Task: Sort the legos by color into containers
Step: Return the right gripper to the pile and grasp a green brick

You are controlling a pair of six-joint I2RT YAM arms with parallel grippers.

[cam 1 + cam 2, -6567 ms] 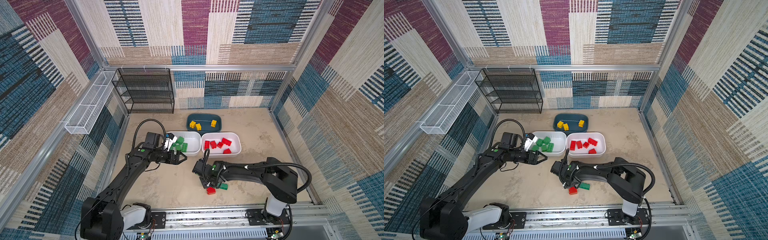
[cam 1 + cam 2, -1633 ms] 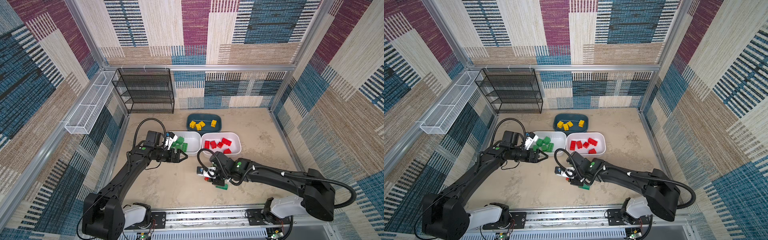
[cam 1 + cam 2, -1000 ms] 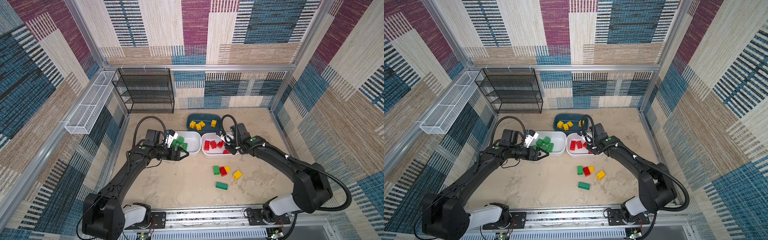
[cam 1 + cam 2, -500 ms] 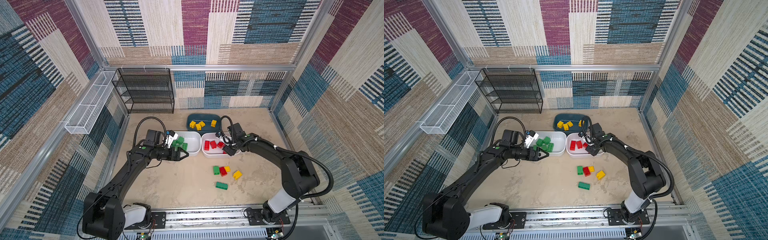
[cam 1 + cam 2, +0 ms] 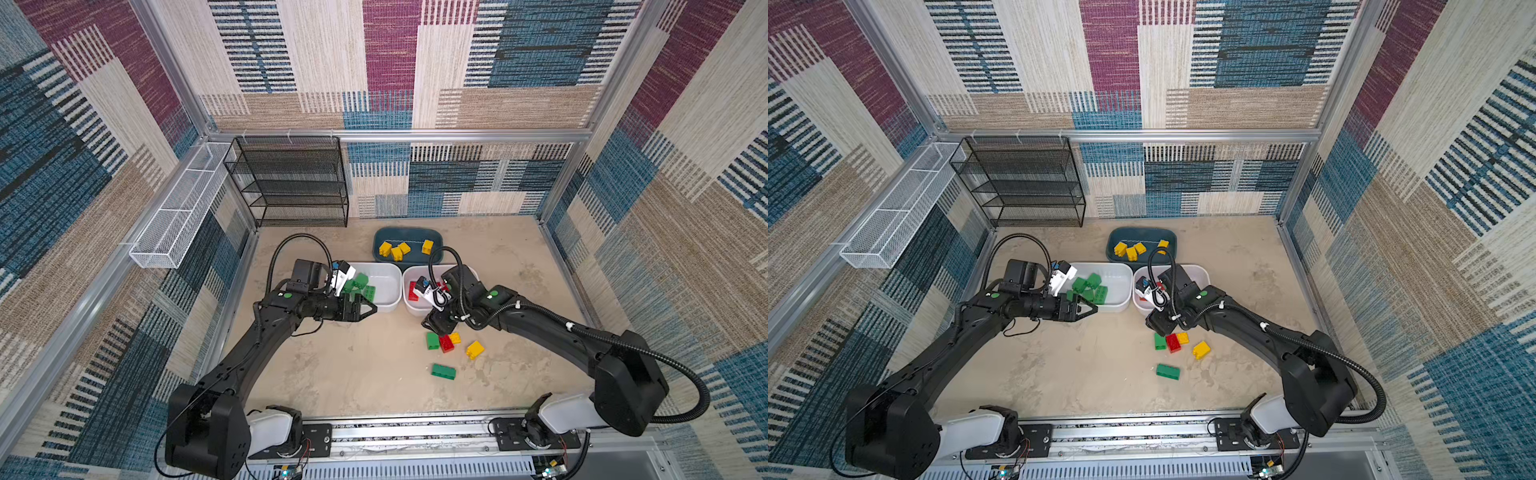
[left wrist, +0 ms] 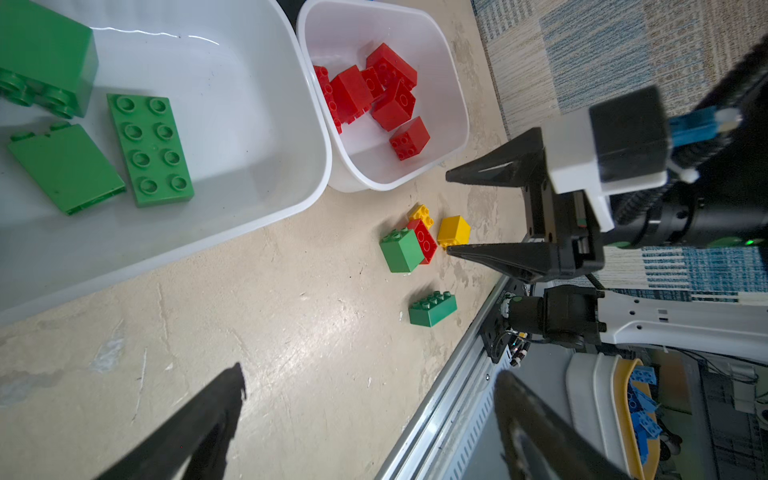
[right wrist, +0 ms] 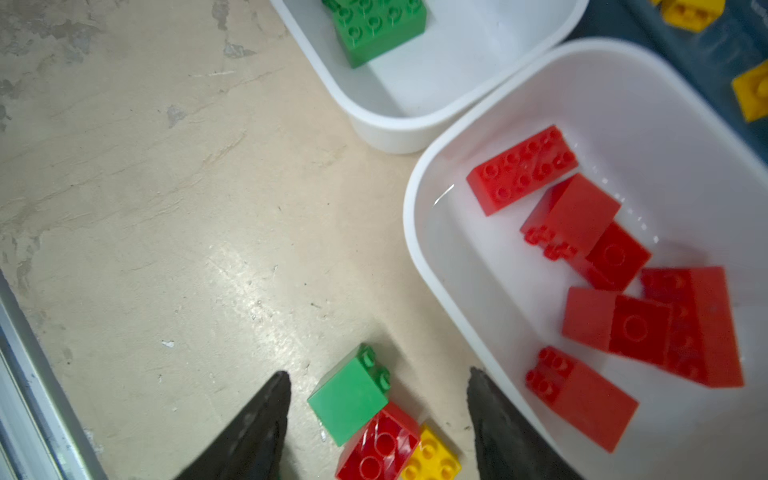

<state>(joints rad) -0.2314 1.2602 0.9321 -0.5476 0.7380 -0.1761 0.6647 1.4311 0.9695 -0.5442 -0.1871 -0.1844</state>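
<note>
A green square brick point(image 5: 432, 340), a red brick point(image 5: 446, 343) and a small yellow brick point(image 5: 455, 337) touch in a cluster on the floor. A bigger yellow brick point(image 5: 474, 349) sits just beside them, and a long green brick point(image 5: 443, 371) lies apart. The right gripper point(image 7: 378, 374) hangs over the cluster, jaws apart and empty. Just behind, the red tub point(image 7: 413, 216), green tub point(image 5: 386, 282) and teal tub point(image 5: 409, 233) hold sorted bricks. The left gripper point(image 5: 372, 308), spread wide and empty, hovers beside the green tub.

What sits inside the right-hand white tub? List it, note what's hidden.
Red legos only, about six, loose in the white tub. In both top views the right arm covers most of them; anything under the pile cannot be seen.
</note>
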